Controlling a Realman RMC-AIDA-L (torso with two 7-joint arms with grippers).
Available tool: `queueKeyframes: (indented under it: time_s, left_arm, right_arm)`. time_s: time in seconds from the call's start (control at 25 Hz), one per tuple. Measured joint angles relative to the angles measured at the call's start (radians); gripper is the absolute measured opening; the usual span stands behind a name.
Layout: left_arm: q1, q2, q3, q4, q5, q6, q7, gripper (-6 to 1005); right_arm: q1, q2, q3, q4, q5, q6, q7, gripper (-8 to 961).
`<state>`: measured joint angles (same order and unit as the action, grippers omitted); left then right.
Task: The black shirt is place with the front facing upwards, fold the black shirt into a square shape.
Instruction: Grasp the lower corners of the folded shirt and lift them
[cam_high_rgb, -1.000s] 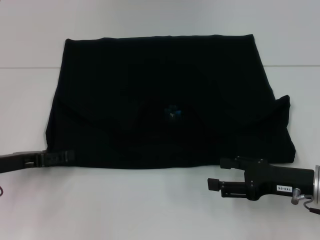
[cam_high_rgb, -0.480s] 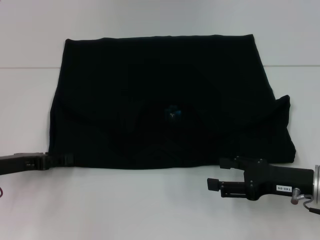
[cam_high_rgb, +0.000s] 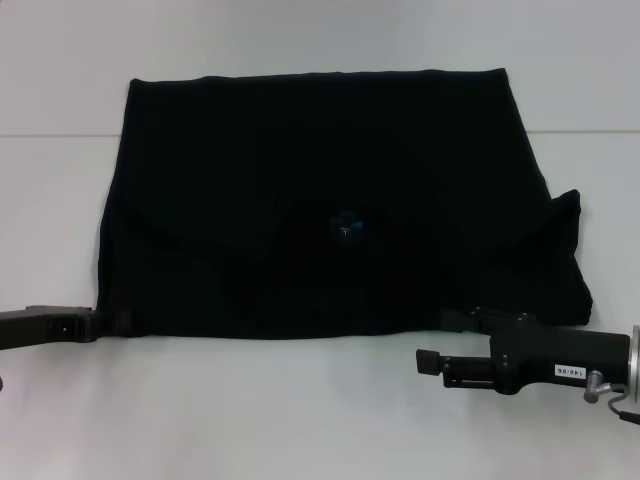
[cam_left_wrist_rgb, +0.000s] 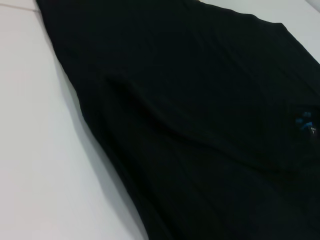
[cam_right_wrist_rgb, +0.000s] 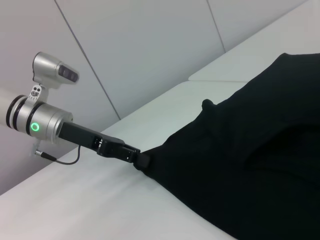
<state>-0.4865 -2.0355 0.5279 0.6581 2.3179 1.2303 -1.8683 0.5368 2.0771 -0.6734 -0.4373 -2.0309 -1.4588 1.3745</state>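
Your left claw (cam_high_rgb: 118, 322) is closing at the shirt's near left corner, and the right claw (cam_high_rgb: 448, 340) has barely moved, its upper finger at the near right hem. I judge both are lining up to lift that edge. I cannot tell whether the left claw is gripping; the right one is parted. One shirt lies mid-counter (cam_high_rgb: 300, 420), between two claws.

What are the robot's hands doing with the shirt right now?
Left gripper at black shirt's near left corner. Right gripper by near right edge. Nothing in the way.
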Motion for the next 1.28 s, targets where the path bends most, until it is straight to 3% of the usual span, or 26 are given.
queueKeyframes:
  time_s: [0.24, 0.44, 0.56, 0.64, 0.88, 0.96, 1.08, 1.28]
  left_arm:
    - [-0.001, 0.0, 0.0, 0.004, 0.002, 0.001, 0.001, 142]
    - [-0.001, 0.001, -0.001, 0.006, 0.002, 0.007, 0.002, 108]
    - [-0.002, 0.003, -0.002, 0.006, 0.002, 0.011, 0.001, 88]
    - [-0.002, 0.005, -0.002, 0.006, 0.002, 0.015, 0.0, 75]
    - [-0.002, 0.01, -0.009, 0.007, 0.002, 0.023, 0.0, 68]
    - [-0.002, 0.012, -0.01, 0.008, 0.002, 0.024, 0.0, 68]
    - [-0.002, 0.014, -0.009, 0.008, 0.001, 0.026, 0.0, 68]
    - [0.0, 0.014, -0.009, 0.008, 0.001, 0.027, 0.0, 68]
  right_arm:
    - [-0.002, -0.007, 0.0, -0.003, 0.014, -0.001, 0.019, 913]
    - [-0.014, -0.013, 0.0, -0.075, 0.015, -0.002, 0.132, 913]
    - [-0.025, -0.028, 0.0, -0.166, -0.004, -0.003, 0.298, 913]
    - [-0.03, -0.054, -0.003, -0.248, -0.038, -0.005, 0.477, 913]
    - [0.024, -0.184, -0.004, -0.406, -0.243, -0.034, 1.021, 913]
    - [0.05, -0.205, 0.004, -0.421, -0.316, -0.042, 1.126, 913]
    - [0.095, -0.205, 0.009, -0.438, -0.428, -0.051, 1.189, 913]
    - [0.155, -0.176, 0.001, -0.373, -0.546, -0.016, 1.187, 912]
